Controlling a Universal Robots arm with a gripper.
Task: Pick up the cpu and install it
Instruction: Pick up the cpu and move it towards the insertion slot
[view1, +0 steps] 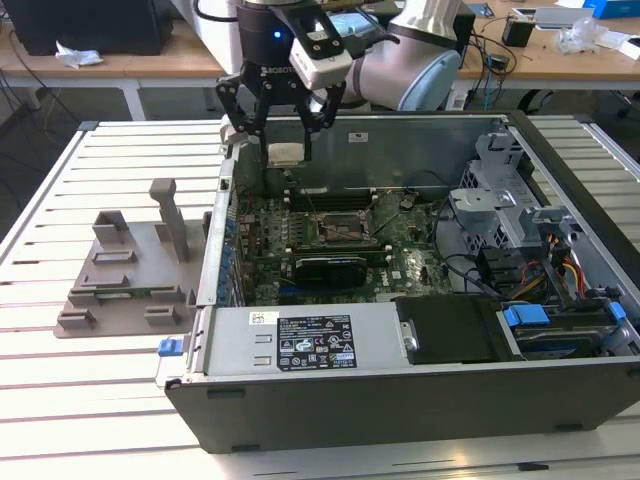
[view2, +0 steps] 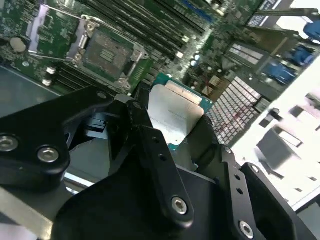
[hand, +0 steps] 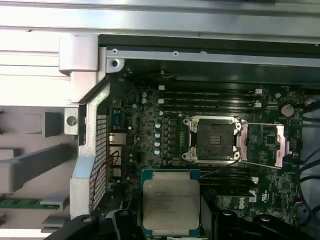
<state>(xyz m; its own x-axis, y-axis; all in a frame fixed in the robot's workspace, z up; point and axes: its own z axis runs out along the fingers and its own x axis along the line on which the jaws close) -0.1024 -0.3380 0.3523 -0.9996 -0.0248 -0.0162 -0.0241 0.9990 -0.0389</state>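
Slatted table (view1: 100, 400), hand (view1: 284, 136) gripping one cpu (hand: 171, 202)

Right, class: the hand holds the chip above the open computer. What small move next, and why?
Probably carry the chip sideways until it sits over the open socket: the hand grips it, but it hangs off to one side of the socket.

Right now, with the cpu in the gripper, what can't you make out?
- Underside of the cpu: faces away from the camera in both wrist views.
- Near edge of the cpu: covered by the black links of the gripper in the second wrist view.
- Pins in the socket: too small to tell in the first wrist view.
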